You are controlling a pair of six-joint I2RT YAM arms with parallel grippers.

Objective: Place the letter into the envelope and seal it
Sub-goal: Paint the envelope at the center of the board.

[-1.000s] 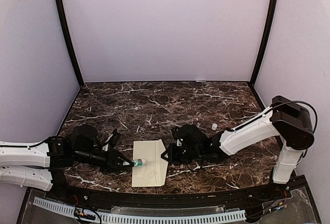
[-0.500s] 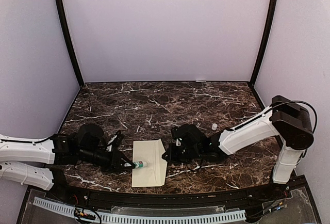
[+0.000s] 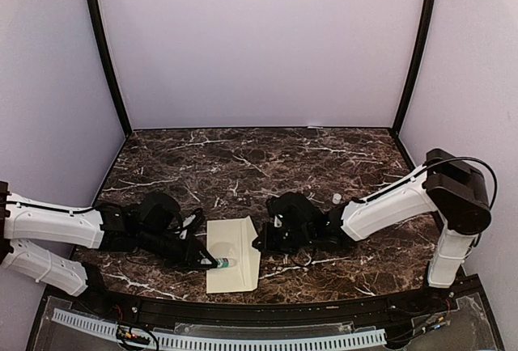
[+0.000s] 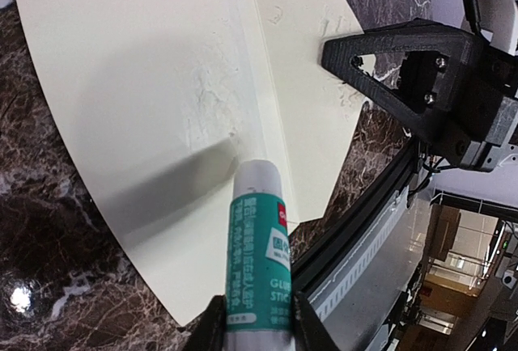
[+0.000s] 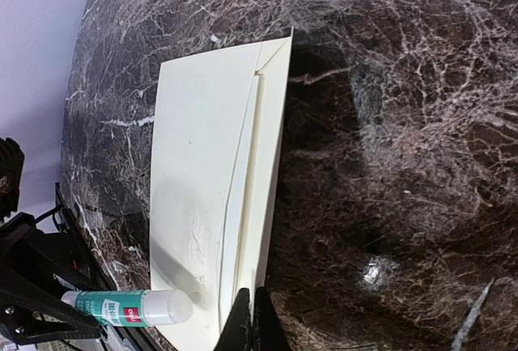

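The cream envelope (image 3: 232, 266) lies near the table's front edge, its flap (image 5: 271, 165) lifted along the right side. My left gripper (image 3: 206, 260) is shut on a teal glue stick (image 4: 259, 254). The stick's white tip (image 5: 166, 306) rests on the envelope's face (image 4: 146, 84) near the fold. My right gripper (image 5: 251, 323) is shut, pinching the flap's near edge. In the left wrist view its black fingers (image 4: 388, 52) sit at the flap's rim. The letter is hidden.
A small white cap (image 3: 336, 198) stands on the dark marble table (image 3: 243, 165) behind the right arm. The black front rail (image 3: 267, 310) runs just below the envelope. Lilac walls close in the back and both sides.
My left arm has moved down, carrying the glue stick's tip toward the envelope. The right gripper has closed on the flap's edge.
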